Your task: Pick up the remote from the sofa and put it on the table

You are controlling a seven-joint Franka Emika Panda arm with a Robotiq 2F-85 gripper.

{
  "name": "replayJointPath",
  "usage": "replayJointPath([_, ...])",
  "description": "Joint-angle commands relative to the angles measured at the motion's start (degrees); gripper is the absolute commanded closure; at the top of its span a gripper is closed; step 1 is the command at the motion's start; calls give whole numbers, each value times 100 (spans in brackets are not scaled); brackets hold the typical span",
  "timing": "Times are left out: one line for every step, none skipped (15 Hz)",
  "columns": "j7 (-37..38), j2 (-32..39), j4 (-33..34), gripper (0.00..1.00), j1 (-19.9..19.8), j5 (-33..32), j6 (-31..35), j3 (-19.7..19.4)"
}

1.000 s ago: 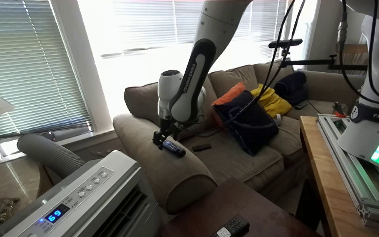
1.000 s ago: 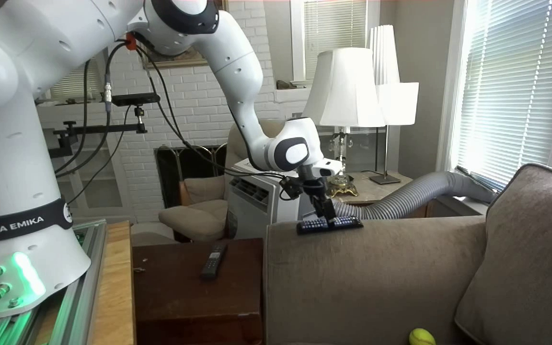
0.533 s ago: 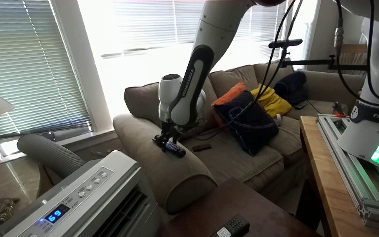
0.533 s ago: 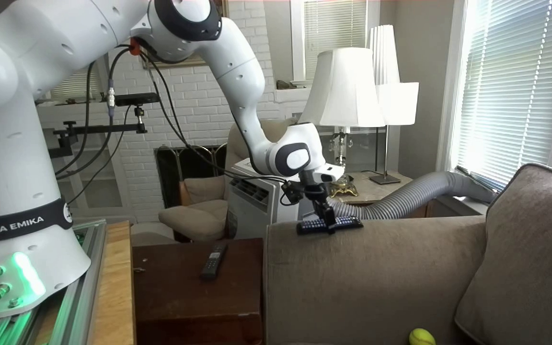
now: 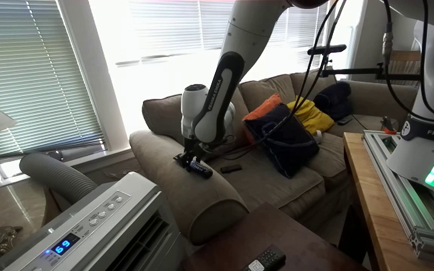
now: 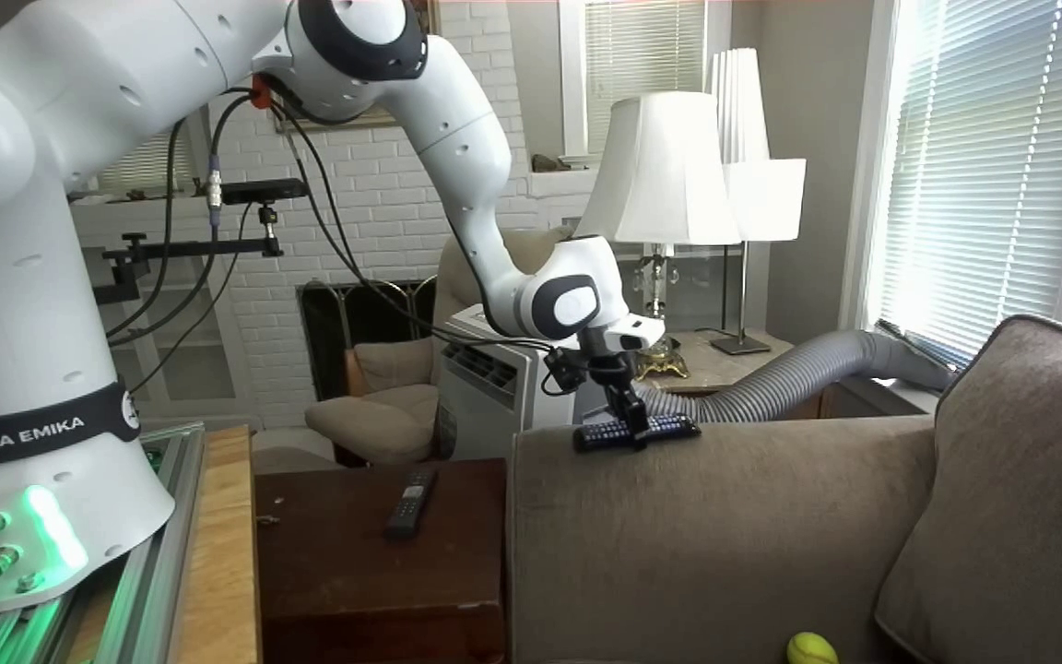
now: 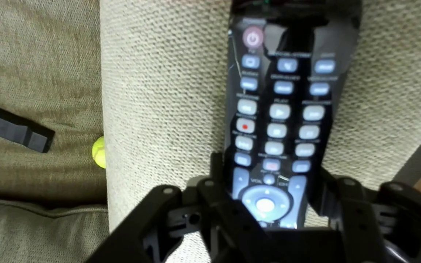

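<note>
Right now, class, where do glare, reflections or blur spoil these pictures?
In an exterior view, the window behind the sofa is largely washed out white; in the wrist view, the remote shows reflections at its power-button end and mostly blurred small labels.

Strong daylight reaches you in an exterior view: the wide window (image 5: 160, 81) glares white below its blinds (image 5: 168, 28), and the side window (image 5: 28, 75) next to it has its own lowered. You also get a light-wood bench (image 5: 375, 195). Your brick wall (image 6: 393, 203), in an exterior view, is white, and grey wall (image 6: 803, 120) fills the corner past a small window (image 6: 646, 65). In front of the brick you have a dark screen (image 6: 365, 318) and a beige armchair (image 6: 393, 406). A tapered lamp (image 6: 660, 175) and a boxy lamp (image 6: 771, 198) share a stone-topped stand (image 6: 702, 367). Both exterior views show you the air conditioner (image 5: 106, 229) (its display (image 5: 65, 244) reads 69 in blue) and its ribbed hose (image 5: 58, 175).
</note>
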Motion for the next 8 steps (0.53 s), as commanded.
replayJointPath([-4, -218, -150, 73, 132, 94, -127, -213])
replayJointPath([-55, -397, -327, 73, 149, 59, -170, -251])
replayJointPath([-117, -594, -507, 73, 156, 28, -207, -273])
replayJointPath([-169, -770, -671, 73, 170, -1, -237, -296])
replayJointPath([-249, -1079, -929, 73, 203, -54, -321, -332])
replayJointPath([-383, -1399, -1191, 73, 203, -123, -467, -325])
replayJointPath([-526, -1700, -1398, 73, 189, -205, -613, -310])
replayJointPath([-703, -1986, -1573, 73, 149, -287, -759, -261])
